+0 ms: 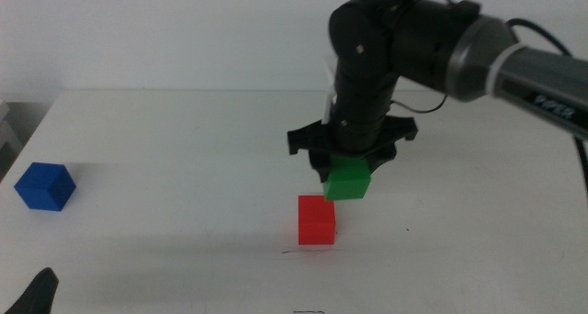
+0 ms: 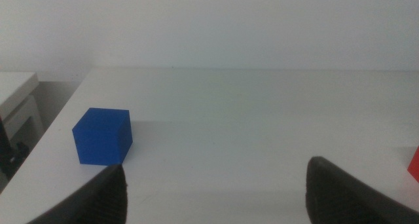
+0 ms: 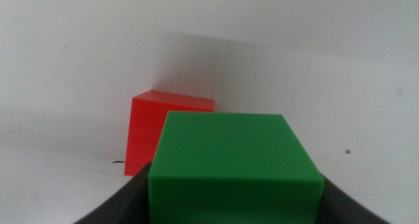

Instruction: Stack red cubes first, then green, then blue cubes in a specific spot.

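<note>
The green cube was held clamped in the right gripper at frame centre, raised just above the red cube, presumably for stacking. The blue cube lay far left. The left gripper waited, jaws spread.

**Occlusions and cut-offs**

Small matte red cube: only a sliver at the left wrist frame edge; in the right wrist view the small matte green cube covers its lower part. Thin dark floor line faint, partly hidden by red. Left gripper clipped by the middle-view edge.
</note>
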`<state>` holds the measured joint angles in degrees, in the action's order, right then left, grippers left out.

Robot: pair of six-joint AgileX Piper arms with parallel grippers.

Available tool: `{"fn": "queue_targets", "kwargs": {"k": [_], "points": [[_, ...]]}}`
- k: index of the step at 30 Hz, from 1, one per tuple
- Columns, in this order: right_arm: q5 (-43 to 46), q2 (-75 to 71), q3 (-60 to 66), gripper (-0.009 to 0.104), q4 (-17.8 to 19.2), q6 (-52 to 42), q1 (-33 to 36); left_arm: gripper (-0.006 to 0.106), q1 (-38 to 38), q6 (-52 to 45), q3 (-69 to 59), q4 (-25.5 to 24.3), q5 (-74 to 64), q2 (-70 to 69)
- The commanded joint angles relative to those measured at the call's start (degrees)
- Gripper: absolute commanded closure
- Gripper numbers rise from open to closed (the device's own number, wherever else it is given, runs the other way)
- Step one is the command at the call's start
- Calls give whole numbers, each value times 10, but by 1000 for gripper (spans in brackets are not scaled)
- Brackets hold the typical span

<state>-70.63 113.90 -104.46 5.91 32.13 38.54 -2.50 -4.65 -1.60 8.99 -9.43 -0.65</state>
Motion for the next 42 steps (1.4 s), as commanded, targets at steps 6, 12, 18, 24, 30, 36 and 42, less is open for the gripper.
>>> {"fn": "queue_targets", "kwargs": {"k": [6,12,18,24,30,36,42], "points": [[-31,-6,-21,96,-4,17,13,7,-2,2,1,6,43,-15],[-28,4,-21,96,-9,25,13,7,-2,2,1,6,43,-15],[-27,17,-26,96,-20,45,14,7,-2,2,1,6,43,-15],[-35,31,-62,96,-23,47,24,7,-2,2,1,6,43,-15],[-34,34,-74,96,-12,60,24,7,-2,2,1,6,43,-15],[-35,35,-74,96,-9,63,24,7,-2,2,1,6,43,-15],[-35,51,-74,96,-19,62,24,7,-2,2,1,6,43,-15]]}}
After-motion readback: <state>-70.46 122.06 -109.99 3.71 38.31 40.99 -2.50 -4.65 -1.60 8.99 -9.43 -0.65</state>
